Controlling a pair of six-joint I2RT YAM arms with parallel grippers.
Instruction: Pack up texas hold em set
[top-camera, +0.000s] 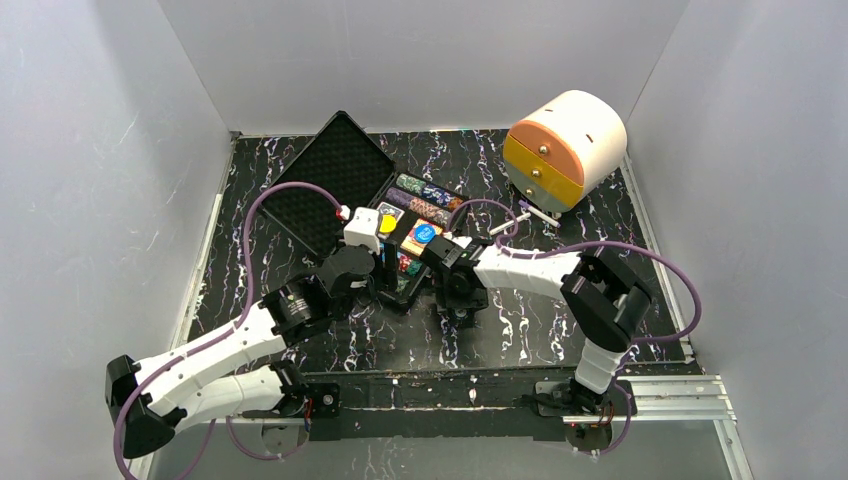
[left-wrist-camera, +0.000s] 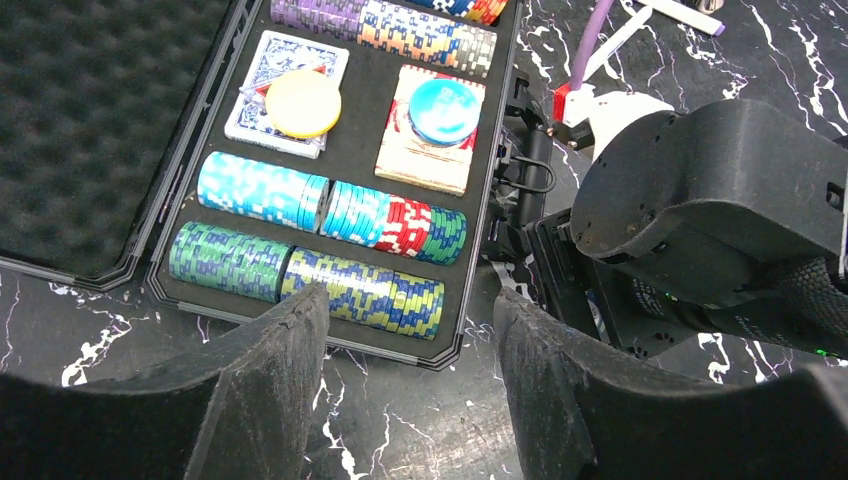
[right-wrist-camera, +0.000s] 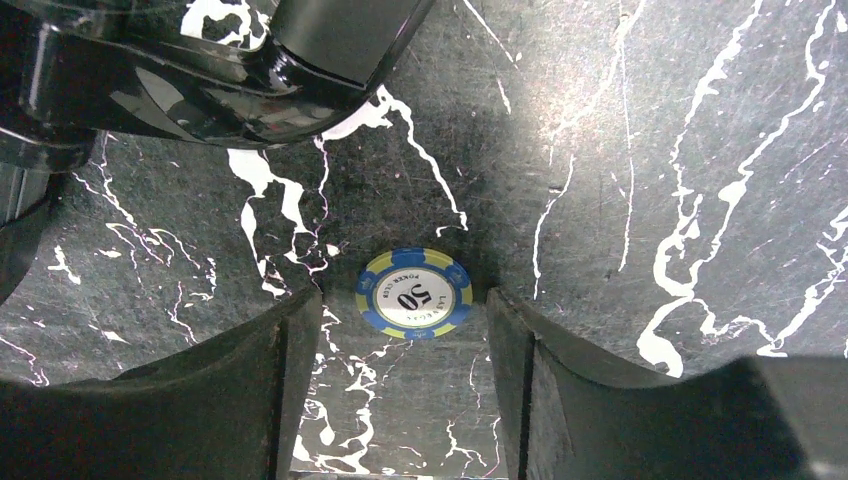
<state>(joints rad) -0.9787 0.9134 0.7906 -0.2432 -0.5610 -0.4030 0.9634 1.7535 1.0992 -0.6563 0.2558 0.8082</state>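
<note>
The black hard case (top-camera: 398, 262) lies open on the marbled black table (top-camera: 520, 330). Its egg-crate foam lid (left-wrist-camera: 90, 130) is folded back flat on the far-left side of the tray. In the tray, poker chips stand on edge in rows. At the near edge is a green row (left-wrist-camera: 230, 260) that runs into a yellow-and-blue one (left-wrist-camera: 365, 290). Behind it are a pale blue row (left-wrist-camera: 260, 190) and a mixed blue, red and green row (left-wrist-camera: 395, 220). At the far edge is a green, blue and orange row, with a purple and orange row (left-wrist-camera: 385, 25) just in front of it.

Between the rows lies a card deck (left-wrist-camera: 262, 70) with a blue patterned back and a yellow round button (left-wrist-camera: 303, 102) resting on it. Beside the deck, a blue round button (left-wrist-camera: 443, 110) sits on a tan stack (left-wrist-camera: 425, 160).

One loose chip (right-wrist-camera: 413, 293) lies flat on the table, just off the case's right side. It is blue and yellow with a white centre that reads "50", and the lettering around its rim includes "POKER CLUB".

The right gripper (right-wrist-camera: 400, 300) hangs over this chip with its jaws apart. One jaw stands on each side of the chip, with a gap showing on both sides, so nothing is grasped. The left gripper (left-wrist-camera: 408, 300) is over the case's near edge, likewise spread and holding nothing.

Well beyond the case's far-right corner sits a cream-and-orange round drawer box (top-camera: 565, 145). White pens (top-camera: 530, 215) lie between it and the case.
</note>
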